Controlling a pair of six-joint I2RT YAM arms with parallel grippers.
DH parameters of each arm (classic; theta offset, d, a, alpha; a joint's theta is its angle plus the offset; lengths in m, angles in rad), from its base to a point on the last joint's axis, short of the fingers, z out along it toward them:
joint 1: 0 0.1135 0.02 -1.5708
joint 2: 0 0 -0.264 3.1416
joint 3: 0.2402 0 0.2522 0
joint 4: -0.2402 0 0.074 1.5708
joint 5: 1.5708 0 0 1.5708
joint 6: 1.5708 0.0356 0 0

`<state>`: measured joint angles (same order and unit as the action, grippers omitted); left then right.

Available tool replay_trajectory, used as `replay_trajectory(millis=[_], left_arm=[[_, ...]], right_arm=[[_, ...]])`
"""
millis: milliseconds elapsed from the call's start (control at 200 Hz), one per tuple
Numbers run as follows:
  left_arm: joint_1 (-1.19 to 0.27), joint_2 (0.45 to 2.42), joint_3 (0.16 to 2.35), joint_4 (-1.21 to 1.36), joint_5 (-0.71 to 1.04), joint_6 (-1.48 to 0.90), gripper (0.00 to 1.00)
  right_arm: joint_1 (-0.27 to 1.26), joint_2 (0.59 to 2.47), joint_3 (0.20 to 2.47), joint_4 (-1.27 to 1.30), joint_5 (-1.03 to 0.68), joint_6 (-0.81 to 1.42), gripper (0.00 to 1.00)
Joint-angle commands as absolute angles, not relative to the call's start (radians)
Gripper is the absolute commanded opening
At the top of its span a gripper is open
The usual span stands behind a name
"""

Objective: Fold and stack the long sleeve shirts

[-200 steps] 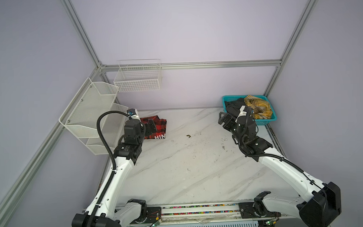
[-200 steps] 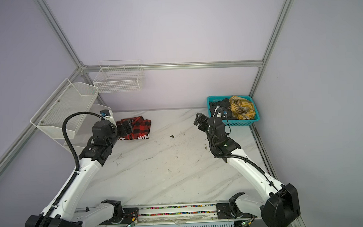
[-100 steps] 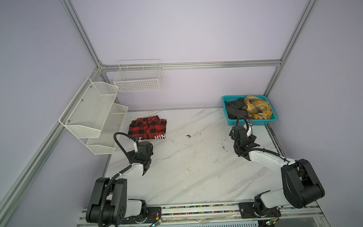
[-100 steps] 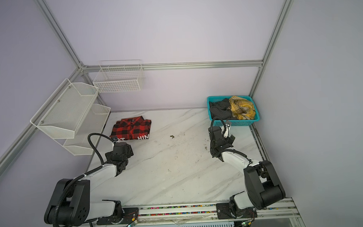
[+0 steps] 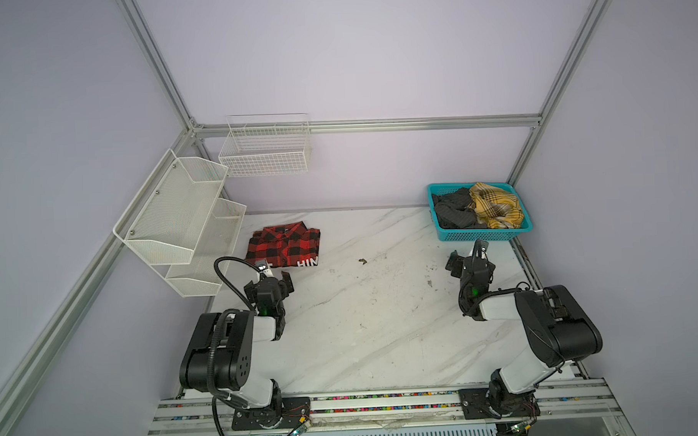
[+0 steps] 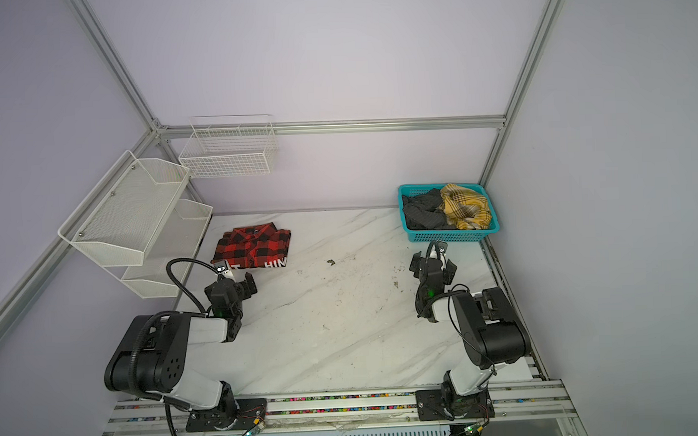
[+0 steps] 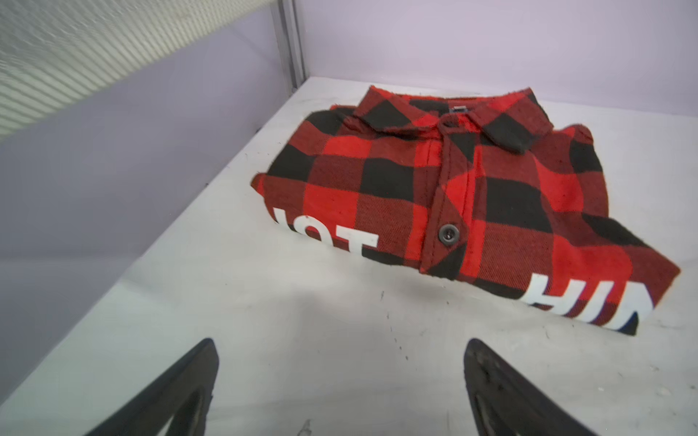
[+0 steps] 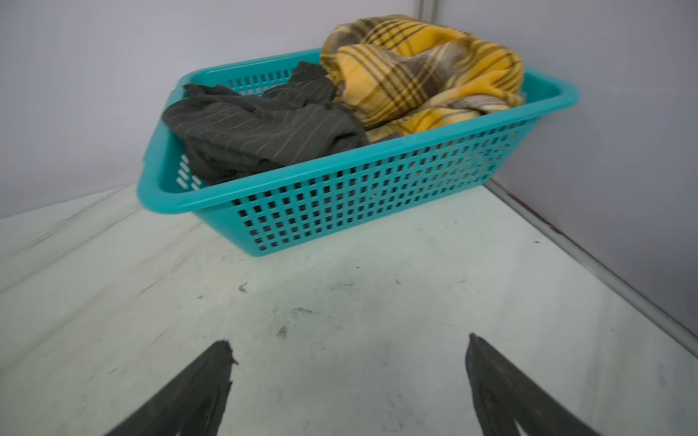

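At the back left of the worktop (image 5: 383, 329) lies the red-and-black check shirt (image 5: 286, 245). It is folded flat. Its collar points to the back wall, and big white letters run along its near edge. One dark button shows on the front.

The left gripper (image 7: 340, 343) sits low over the worktop, just in front of the shirt. Its two black fingers stand wide apart and nothing is between them. It does not touch the shirt.

The teal basket (image 8: 264, 181) stands in the back right corner. A dark gray striped cloth (image 8: 264, 128) and a yellow plaid cloth (image 8: 423, 68) lie bunched up inside it, side by side.

The right gripper (image 8: 348, 339) is near the front of the basket, over the bare worktop. Its fingers are spread wide too, and it holds nothing.

White mesh shelves (image 5: 179, 209) and a white wire rack (image 5: 265, 150) hang on the walls near the shirt.
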<state>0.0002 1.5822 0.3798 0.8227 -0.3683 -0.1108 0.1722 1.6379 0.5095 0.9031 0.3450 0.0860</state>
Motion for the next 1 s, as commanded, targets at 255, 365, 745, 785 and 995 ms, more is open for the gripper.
replay_trajectory(millis=[255, 365, 745, 785, 995], left_arm=[[0.000, 1.567, 0.360, 0.977, -0.333, -0.067, 1.00], [-0.004, 1.568, 0.362, 0.976, -0.334, -0.058, 1.00], [-0.008, 1.568, 0.362, 0.976, -0.339, -0.055, 1.00], [-0.007, 1.567, 0.361, 0.976, -0.339, -0.054, 1.00], [-0.008, 1.569, 0.362, 0.977, -0.339, -0.055, 1.00]], right_arm=[[0.059, 1.785, 0.468, 1.326, 0.082, -0.035, 0.97], [0.058, 1.784, 0.470, 1.323, 0.086, -0.037, 0.97], [0.066, 1.778, 0.469, 1.319, 0.086, -0.050, 0.97], [0.066, 1.777, 0.470, 1.318, 0.086, -0.051, 0.97], [0.066, 1.778, 0.471, 1.319, 0.086, -0.050, 0.97]])
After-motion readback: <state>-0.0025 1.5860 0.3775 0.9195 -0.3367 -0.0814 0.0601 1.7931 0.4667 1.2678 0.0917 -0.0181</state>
